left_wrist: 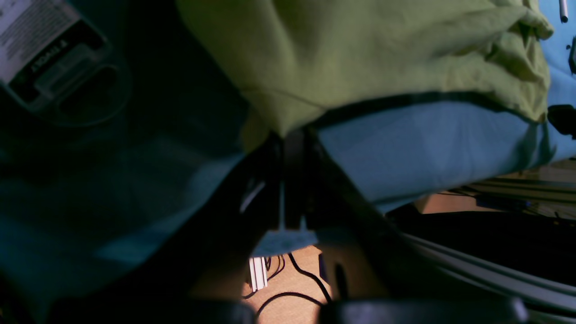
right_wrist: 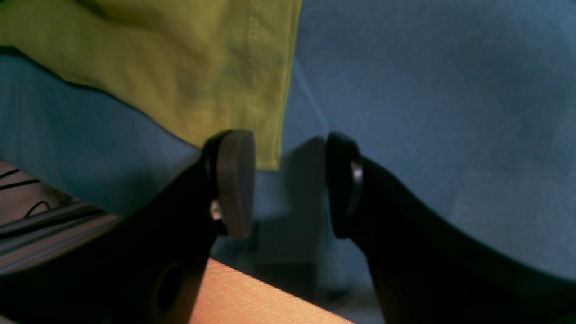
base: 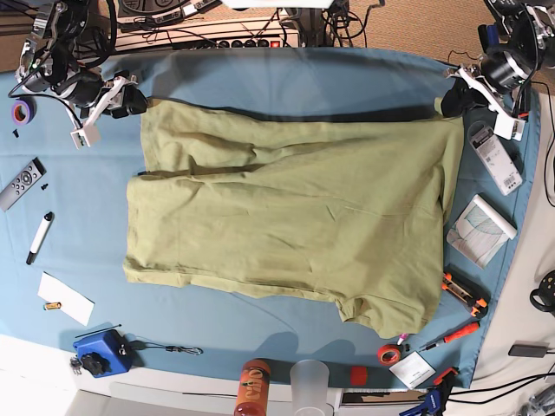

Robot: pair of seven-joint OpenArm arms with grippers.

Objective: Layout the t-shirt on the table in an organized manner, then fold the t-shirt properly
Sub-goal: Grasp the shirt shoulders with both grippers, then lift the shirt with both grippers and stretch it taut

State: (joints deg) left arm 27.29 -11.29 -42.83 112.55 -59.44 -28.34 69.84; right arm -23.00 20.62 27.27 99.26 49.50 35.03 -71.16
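Still the laying-out step. At the table's (base: 286,78) far left corner, right gripper (right_wrist: 288,180) half open beside the t-shirt's (base: 295,217) hem corner. T-shirt mostly flat mid-table. Far right corner, left gripper (base: 453,97) pinching the hem. Next, probably: closing, smoothing.

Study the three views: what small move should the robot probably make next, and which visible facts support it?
Probably close the right gripper on the t-shirt corner. Its jaws stand open just at the hemmed corner, holding nothing, while the left gripper is already shut on the opposite corner by the table edge. With both corners held, the arms could pull the cloth flat.
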